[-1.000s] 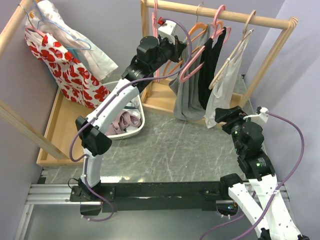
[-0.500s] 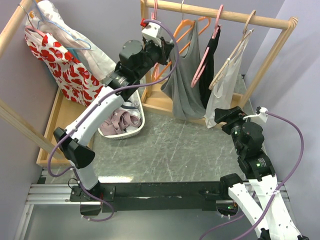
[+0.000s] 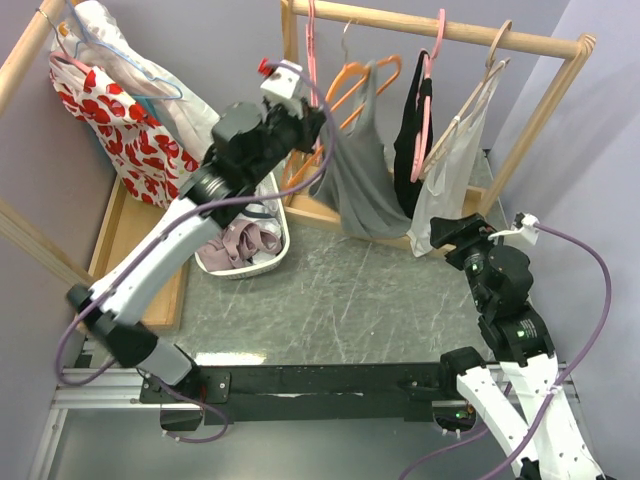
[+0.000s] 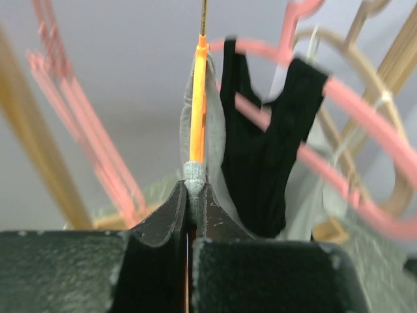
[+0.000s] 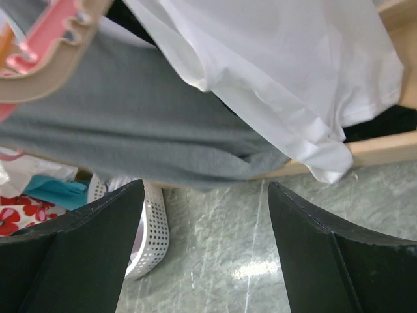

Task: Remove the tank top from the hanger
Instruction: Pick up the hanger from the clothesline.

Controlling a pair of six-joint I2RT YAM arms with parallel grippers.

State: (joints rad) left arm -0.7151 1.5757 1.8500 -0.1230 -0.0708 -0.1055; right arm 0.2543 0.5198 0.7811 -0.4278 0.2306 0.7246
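The grey tank top [image 3: 362, 180] hangs on an orange hanger [image 3: 355, 75] whose hook sits up by the wooden rail [image 3: 470, 35]. My left gripper [image 3: 316, 125] is at the hanger's left shoulder, shut on the tank top's strap. In the left wrist view the grey strap [image 4: 194, 175] is pinched between the jaws of the left gripper [image 4: 194, 187], with the orange hanger [image 4: 198, 98] rising straight above. My right gripper [image 3: 455, 235] stands open low on the right, just below the grey hem [image 5: 130, 124], with nothing between its fingers [image 5: 98, 222].
A black top [image 3: 412, 140] on a pink hanger and a white garment [image 3: 450, 170] on a wooden hanger hang right of the grey one. A white basket [image 3: 278, 252] of clothes stands below my left arm. A red floral garment [image 3: 120, 130] hangs on the left rack.
My left arm has swung left, dragging the grey tank top and its orange hanger left along the rail. The pink hanger with the black top has swung back. The right arm has barely moved.
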